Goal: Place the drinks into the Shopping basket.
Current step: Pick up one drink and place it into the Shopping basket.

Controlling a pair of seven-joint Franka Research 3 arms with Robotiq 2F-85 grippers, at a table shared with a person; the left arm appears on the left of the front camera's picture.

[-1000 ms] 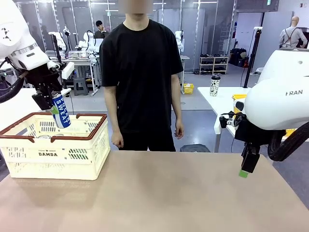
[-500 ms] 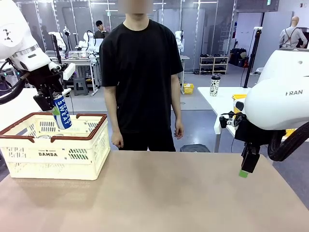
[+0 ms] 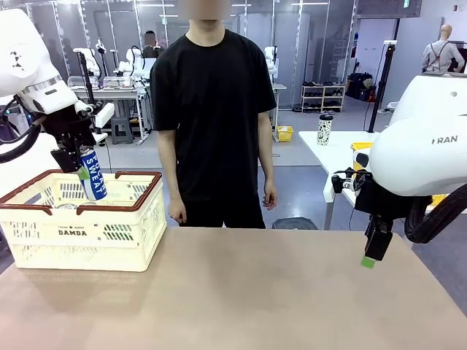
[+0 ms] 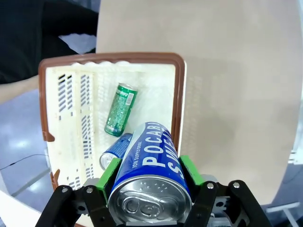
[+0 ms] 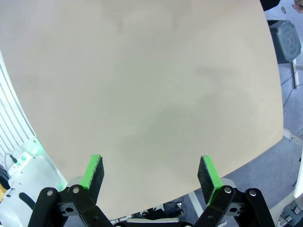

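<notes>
At nine o'clock in my front view I have the left gripper (image 3: 82,169) closed onto a blue can (image 3: 93,175), its green pads pressed against the can's sides. The can hangs tilted, its lower end dipping below the basket's brown rim, above the basket's inside. The basket (image 3: 109,233) sits on the table (image 3: 277,299) at about eight o'clock, cream lattice walls toward me.

From the left wrist camera I look down along the held can (image 4: 151,175), its top toward the lens at six o'clock, the pads (image 4: 110,171) clamped on either side. Beyond it the basket (image 4: 111,57) lies open. On its floor a green can (image 4: 120,109) rests on its side near the middle of the picture, and a second blue can (image 4: 113,150) lies on its side just below it at around seven o'clock, partly hidden behind the held one.

At twelve o'clock in the front view a person in a black shirt (image 3: 211,95) stands at the far edge of the table, arms down, hands (image 3: 271,195) clear of it.

At three o'clock the right gripper (image 3: 371,257) hangs above the table's right edge. From its own wrist camera I see the fingers (image 5: 93,171) spread wide apart with nothing between them, bare tabletop (image 5: 156,94) beneath.
</notes>
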